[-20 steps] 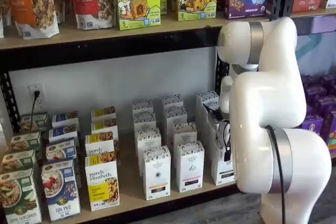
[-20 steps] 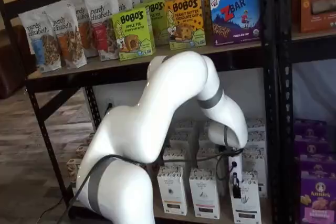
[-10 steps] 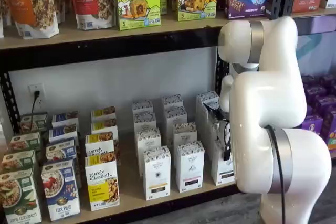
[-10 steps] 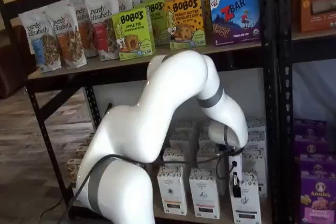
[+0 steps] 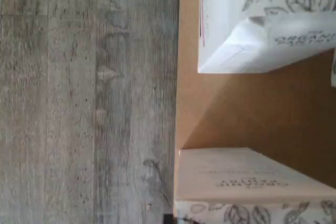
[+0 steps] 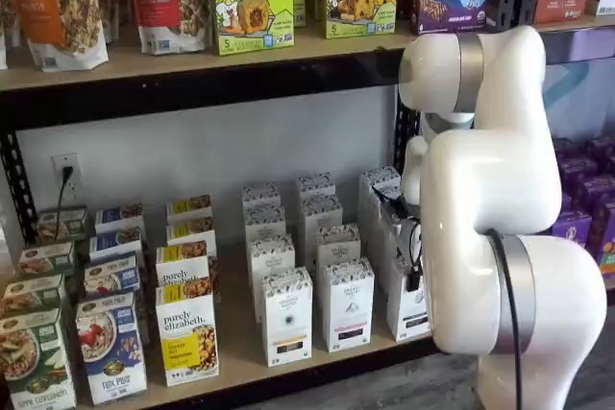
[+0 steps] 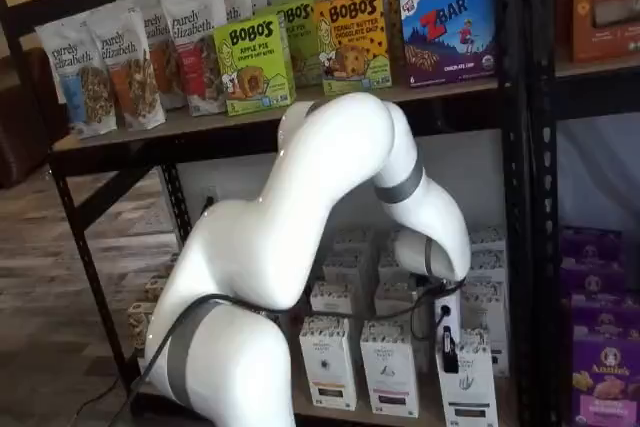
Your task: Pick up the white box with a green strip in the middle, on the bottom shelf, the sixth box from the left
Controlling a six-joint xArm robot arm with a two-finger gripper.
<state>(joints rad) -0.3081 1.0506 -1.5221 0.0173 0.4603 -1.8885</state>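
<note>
On the bottom shelf [image 6: 240,357], going left to right, granola cartons [image 6: 187,331] give way to three files of tall white cartons. At about four o'clock of the shelf view, the white box [image 6: 407,306] stands at the front of the rightmost file, partly behind the white arm [image 6: 490,189]; a shelf view shows it [image 7: 467,387] at the front edge too. The hand [image 7: 449,352] sits at the box's top, one black finger against its front. Whether it grips or gapes, I cannot tell. Wrist view shows carton tops over the light-wood board and grey floor [image 5: 84,98].
</note>
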